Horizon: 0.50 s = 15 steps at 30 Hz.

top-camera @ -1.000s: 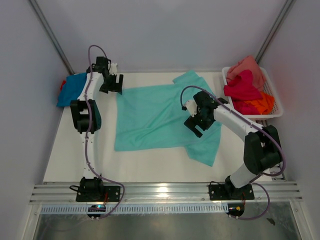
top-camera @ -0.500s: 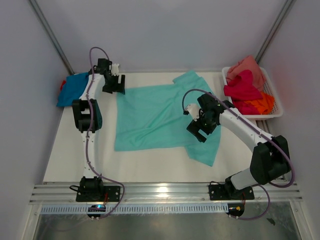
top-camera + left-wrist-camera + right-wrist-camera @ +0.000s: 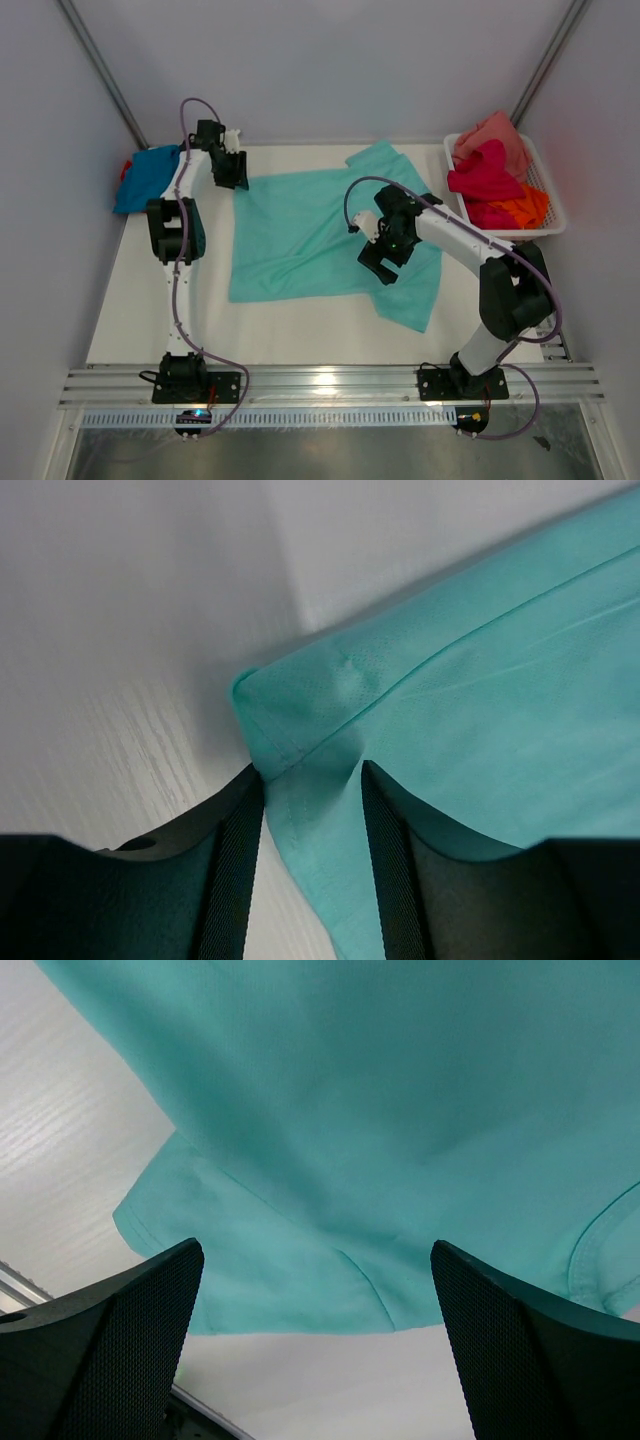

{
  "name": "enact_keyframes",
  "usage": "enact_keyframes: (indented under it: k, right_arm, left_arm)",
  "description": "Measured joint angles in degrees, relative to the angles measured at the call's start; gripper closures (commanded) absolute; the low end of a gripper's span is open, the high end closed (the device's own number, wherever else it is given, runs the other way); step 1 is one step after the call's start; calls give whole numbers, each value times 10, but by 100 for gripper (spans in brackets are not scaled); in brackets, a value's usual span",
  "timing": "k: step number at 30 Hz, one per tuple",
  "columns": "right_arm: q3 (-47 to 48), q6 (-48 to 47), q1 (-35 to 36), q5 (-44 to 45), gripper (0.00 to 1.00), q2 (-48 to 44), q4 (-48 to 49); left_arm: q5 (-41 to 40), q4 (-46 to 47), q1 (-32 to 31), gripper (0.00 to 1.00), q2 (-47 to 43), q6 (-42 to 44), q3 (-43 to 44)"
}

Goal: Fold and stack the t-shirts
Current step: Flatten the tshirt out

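T-shirt in play right now is the big teal t-shirt (image 3: 310, 235), spread across the middle of the table (image 3: 150, 320). One sleeve pokes up toward the top centre and a rumpled flap trails off at the lower right.

The left hand (image 3: 232, 170) is down at the upper-left corner of it. From its own camera, the corner hem sits right between the two fingers (image 3: 235, 870), cloth bunched in the gap. Whether they've really bitten on it, I can't tell.

The right hand (image 3: 378, 262) hangs over the right-centre of the cloth, jaws spread wide with nothing in them.

At the upper left a blue t-shirt (image 3: 145, 178) lies by the table's edge. At the upper right the basket (image 3: 548, 195) holds a magenta t-shirt (image 3: 485, 175), a pink t-shirt (image 3: 495, 130) and an orange t-shirt (image 3: 525, 208), all waiting.

Here's what worries me:
- **Thin bite:** only a narrow bit of hem lies between the left fingers. A lift from there could let the corner slip straight out.
- **Doubled corner:** that corner looks folded over on itself, so a grab might take one layer and let the other peel away.
- **One-sided pull:** the right hand isn't at a matching corner. If the left pulls alone, I'd expect the cloth to drag and skew.
- **Trapped lump:** the flap at the lower right could get folded in as a lump.
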Motion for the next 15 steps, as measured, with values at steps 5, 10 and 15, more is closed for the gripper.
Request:
enact_keyframes:
  k: [5,10,15]
  right_arm:
    - [28,0,6,-7,1,10,8]
    - [37,0,18,-12,0,22,11]
    - [98,0,50,-23,1,58,12]
  left_arm:
    - [4,5,0,72,0,-1,0]
    - [7,8,0,85,2,-5,0]
    - [10,8,0,91,4,-11,0]
